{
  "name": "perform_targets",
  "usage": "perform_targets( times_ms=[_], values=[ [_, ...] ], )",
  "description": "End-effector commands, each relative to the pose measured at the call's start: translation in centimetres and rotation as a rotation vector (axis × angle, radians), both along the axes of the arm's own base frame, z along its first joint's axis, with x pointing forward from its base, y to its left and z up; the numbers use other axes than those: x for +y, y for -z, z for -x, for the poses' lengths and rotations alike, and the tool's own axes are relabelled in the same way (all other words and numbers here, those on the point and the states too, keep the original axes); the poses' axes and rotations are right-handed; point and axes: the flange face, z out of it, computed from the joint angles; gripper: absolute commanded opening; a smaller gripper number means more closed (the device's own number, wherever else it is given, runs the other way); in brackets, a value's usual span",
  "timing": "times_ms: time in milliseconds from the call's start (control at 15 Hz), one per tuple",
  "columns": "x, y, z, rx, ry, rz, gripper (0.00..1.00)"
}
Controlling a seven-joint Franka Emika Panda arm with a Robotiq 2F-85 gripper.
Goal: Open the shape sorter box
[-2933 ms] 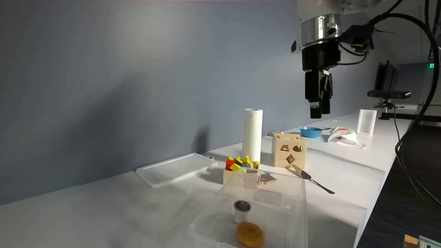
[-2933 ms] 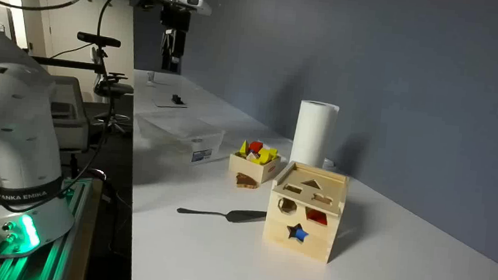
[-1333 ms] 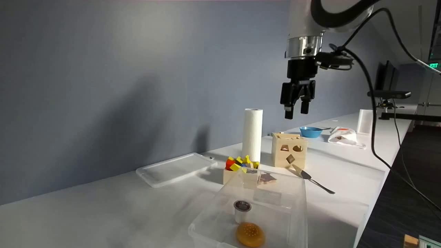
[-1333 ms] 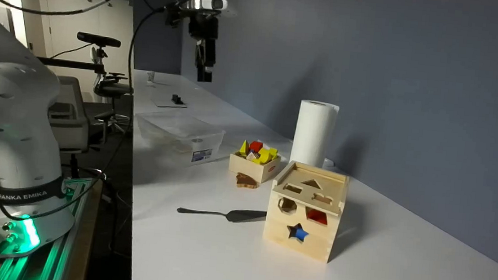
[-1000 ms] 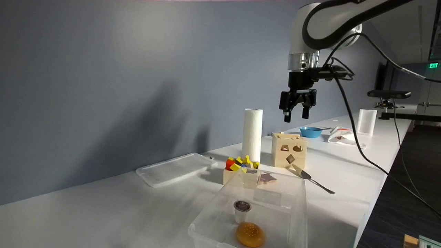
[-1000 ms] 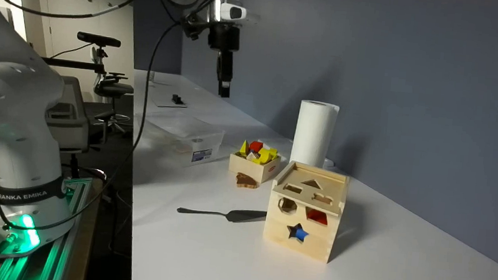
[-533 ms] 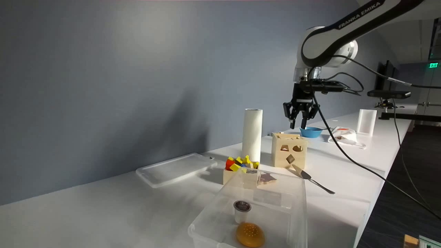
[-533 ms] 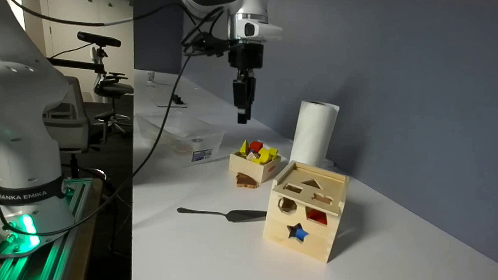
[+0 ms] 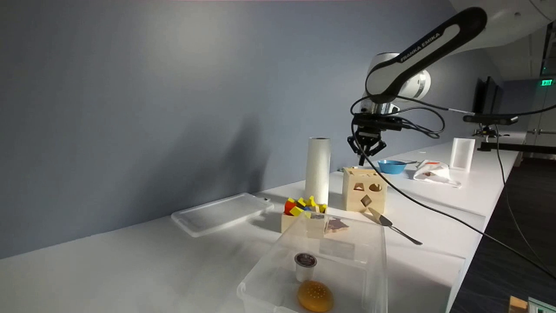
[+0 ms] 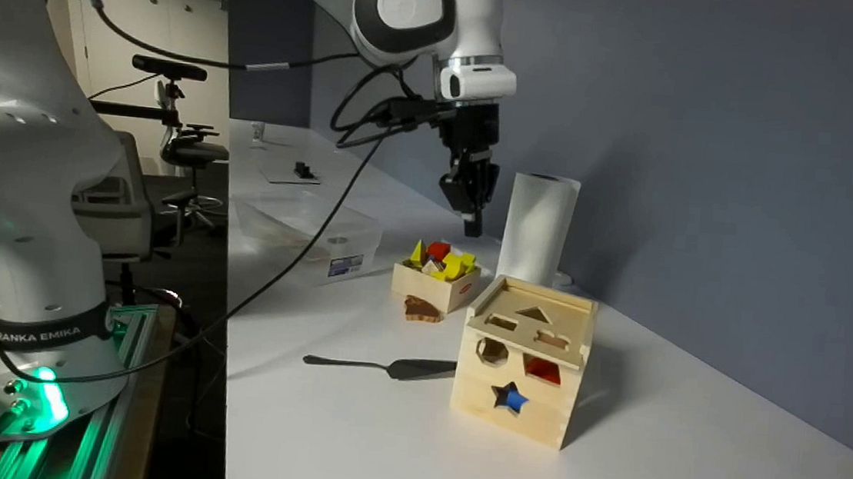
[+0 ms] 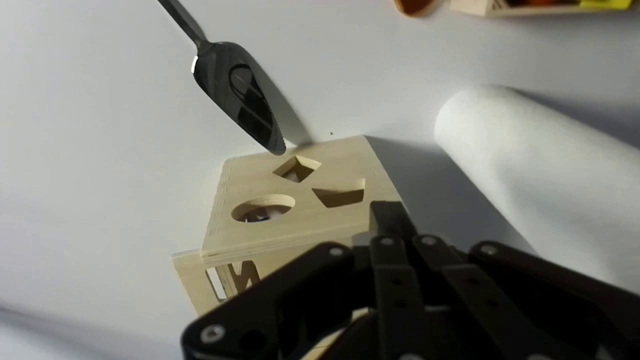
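Note:
The shape sorter box (image 10: 477, 383), a pale wooden cube with cut-out holes, stands upright on the table. Its holed lid (image 10: 567, 325) lies in place on top. Red and blue show through holes in its side. In both exterior views my gripper (image 9: 362, 160) hangs above table height near the box, pointing down, with no contact visible. From the wrist, the box (image 11: 310, 222) fills the middle, and the gripper (image 11: 392, 217) overlaps its edge beside the trapezoid hole. The fingertips are together with nothing between them. My gripper's linkage hides part of the lid there.
A tall white paper roll (image 10: 539, 230) stands close beside the box, by the wall. A low wooden tray (image 10: 426, 290) of coloured blocks and a brown piece (image 10: 422, 310) are nearby. A cake server (image 11: 235, 90) points at the box's base. A clear bin (image 9: 365, 256) stands further off.
The gripper has come down and moved toward the box and paper roll. Its fingers, apart a second ago, have closed together. The box and the other objects have stayed put.

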Motion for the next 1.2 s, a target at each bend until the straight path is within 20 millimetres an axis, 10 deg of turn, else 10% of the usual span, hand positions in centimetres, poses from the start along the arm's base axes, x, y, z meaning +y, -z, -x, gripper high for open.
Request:
perform_targets(
  times_ms=[0,1133],
  values=[
    [-1.4,0.6,-3.0,-0.032,0.142,0.034,0.00],
    [-3.3,4.3,-5.1,0.007,-0.021,0.083,0.00]
  ],
)
